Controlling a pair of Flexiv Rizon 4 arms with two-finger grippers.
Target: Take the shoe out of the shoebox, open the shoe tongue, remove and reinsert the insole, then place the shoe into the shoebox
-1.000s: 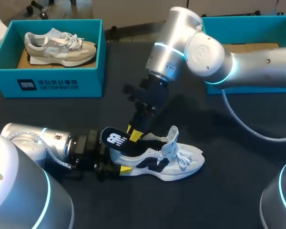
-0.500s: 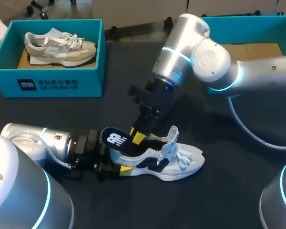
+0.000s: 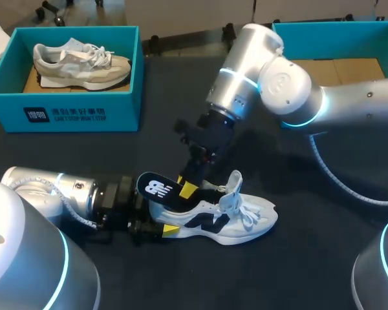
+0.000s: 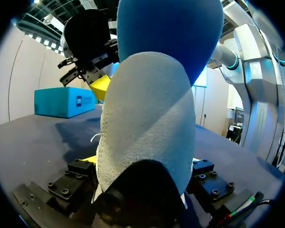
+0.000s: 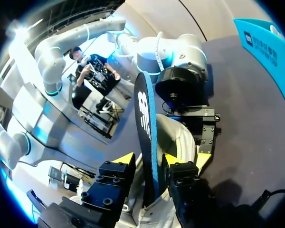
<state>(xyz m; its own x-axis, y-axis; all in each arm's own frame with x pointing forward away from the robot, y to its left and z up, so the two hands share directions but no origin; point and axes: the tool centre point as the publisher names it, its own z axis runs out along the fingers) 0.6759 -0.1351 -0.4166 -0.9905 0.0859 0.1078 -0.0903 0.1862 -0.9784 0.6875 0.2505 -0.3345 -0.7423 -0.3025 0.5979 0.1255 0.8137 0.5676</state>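
Observation:
A white shoe with a dark logo lies on its sole on the dark table, toe to the right. My left gripper comes in low from the left. It is shut on the shoe's heel, which fills the space between its fingers. A dark insole with a blue underside stands up out of the heel opening. My right gripper reaches down from above. The insole stands between its yellow fingertips; a small gap shows on one side, so that gripper is open.
A teal shoebox at the back left holds a beige shoe. A second teal shoebox sits at the back right, behind my right arm, with a bare cardboard floor. My right arm's cable loops over the table.
My right arm's wrist and elbow have swung a little to the right while its fingertips stayed at the insole. Shoe, insole and left arm have not moved.

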